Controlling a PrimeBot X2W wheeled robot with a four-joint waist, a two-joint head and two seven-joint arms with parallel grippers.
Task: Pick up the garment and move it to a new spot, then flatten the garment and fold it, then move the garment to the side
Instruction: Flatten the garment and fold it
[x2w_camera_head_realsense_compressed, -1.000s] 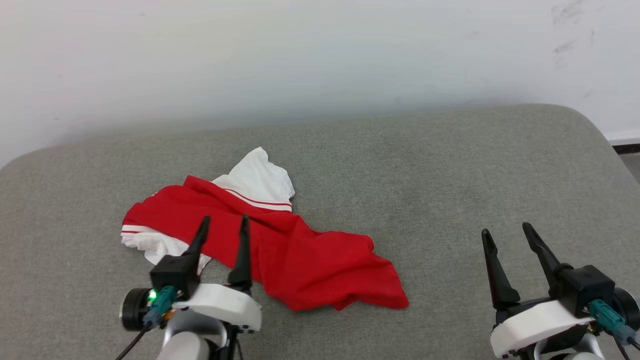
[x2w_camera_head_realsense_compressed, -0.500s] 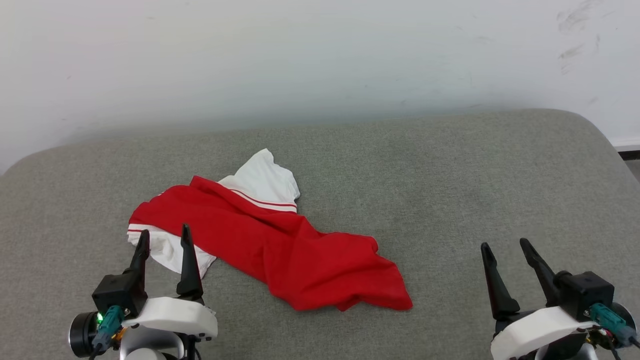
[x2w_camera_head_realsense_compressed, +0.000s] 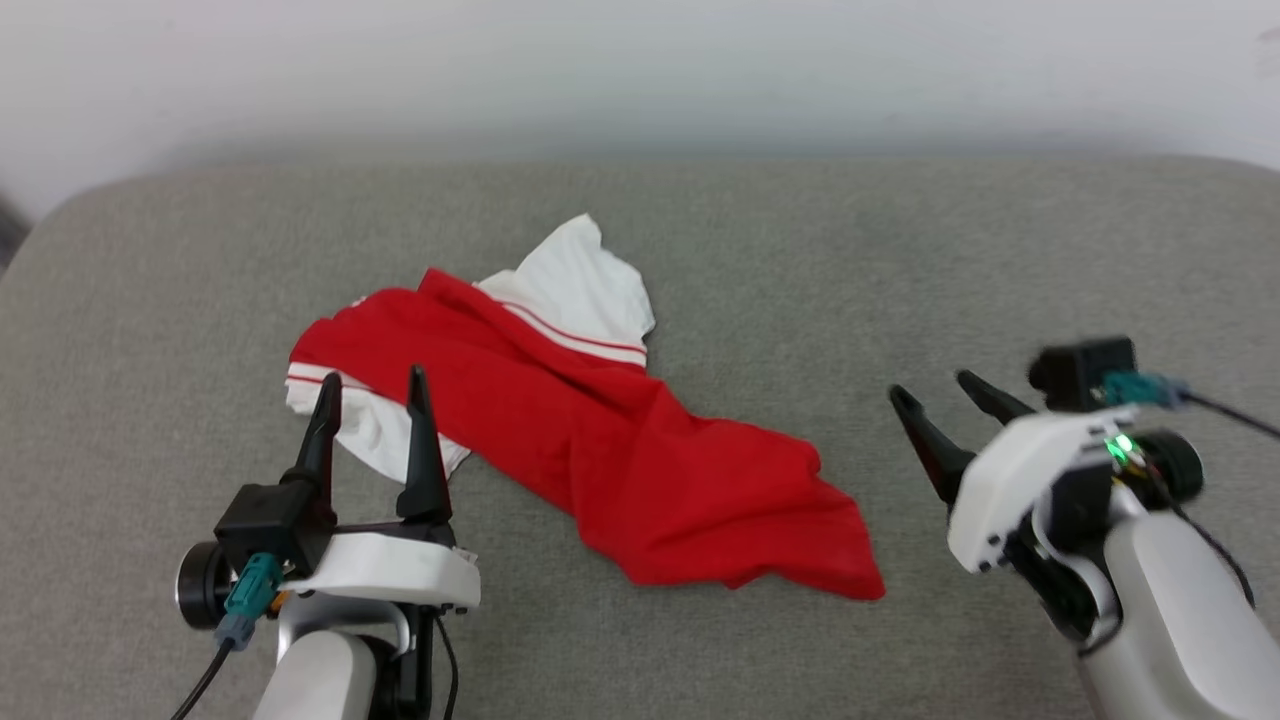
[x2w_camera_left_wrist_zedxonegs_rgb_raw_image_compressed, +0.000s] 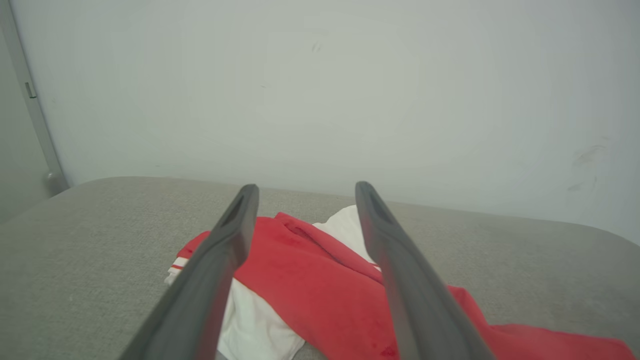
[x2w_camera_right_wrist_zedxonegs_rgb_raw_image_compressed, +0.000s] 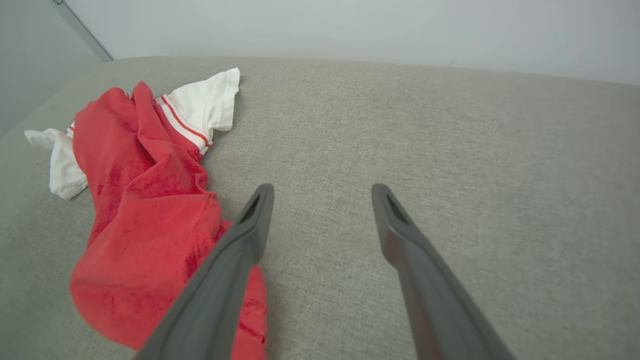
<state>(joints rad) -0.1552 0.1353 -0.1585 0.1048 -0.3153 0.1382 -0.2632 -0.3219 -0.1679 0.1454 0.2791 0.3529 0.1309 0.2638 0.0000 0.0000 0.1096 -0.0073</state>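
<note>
Lower right tool, wide open and empty, onto garment (x2w_camera_head_realsense_compressed: 620, 460) and pinch; left tool likewise open, empty.

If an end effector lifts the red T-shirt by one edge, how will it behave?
The garment lies crumpled in soft folds, so it will likely hang limp. It looks thin, probably light. Pushed on the textured grey cushion, it would probably bunch up.
</note>
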